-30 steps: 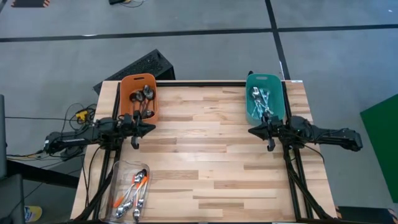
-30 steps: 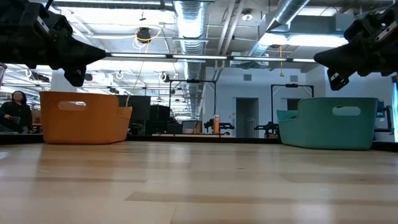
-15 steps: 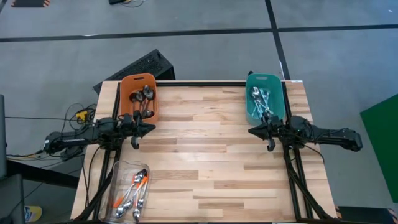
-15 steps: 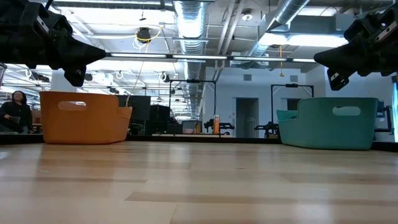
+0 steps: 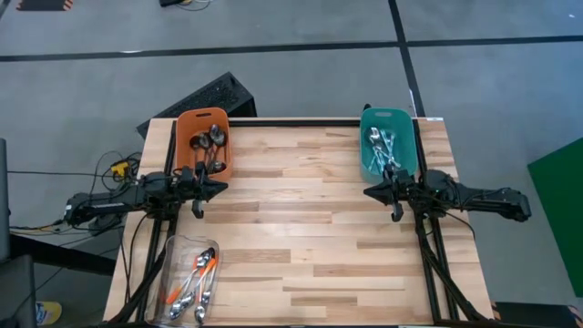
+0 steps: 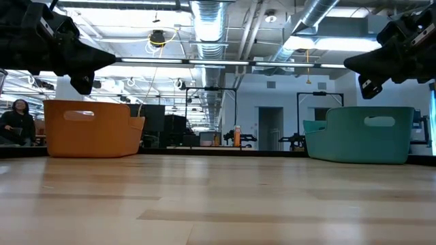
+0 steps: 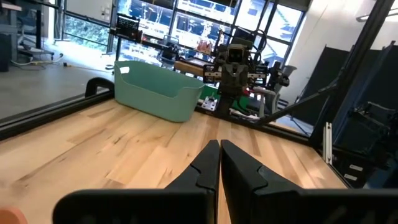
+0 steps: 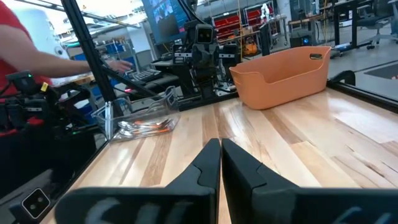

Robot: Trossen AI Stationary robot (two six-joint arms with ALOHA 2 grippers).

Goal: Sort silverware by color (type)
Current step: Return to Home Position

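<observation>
I count three bins on the wooden surface (image 5: 301,228). An orange bin (image 5: 181,141) sits at the far left corner, a teal bin (image 5: 412,137) at the far right corner, and a transparent bin (image 5: 173,255) at the near left corner.

The dark spoons (image 5: 212,146) lie in the orange bin. The blue-handled spoons (image 5: 381,150) are heaped in the teal one. The orange-handled spoons (image 5: 196,282) are in the transparent one, where I make out at least two orange handles. Each pile overlaps too much for me to give a true count.

My left arm (image 5: 137,193) reaches in over the left edge, just on the near side of the orange bin. My right arm (image 5: 465,196) reaches in over the right edge, just on the near side of the teal bin. The two point at each other across the surface.

On both wrist cameras the fingers (image 7: 211,168) (image 8: 211,165) meet with only a hairline seam, so both sets of jaws are closed on themselves. The low camera shows them raised off the wood.

On the floor, a flat black slab (image 5: 196,100) lies beyond the far left corner and cables (image 5: 118,169) trail off the left edge. A green panel (image 5: 560,200) stands off to the right. A seated person (image 6: 15,122) shows in the room behind, and a red sleeve (image 8: 25,43) shows beyond the left edge.
</observation>
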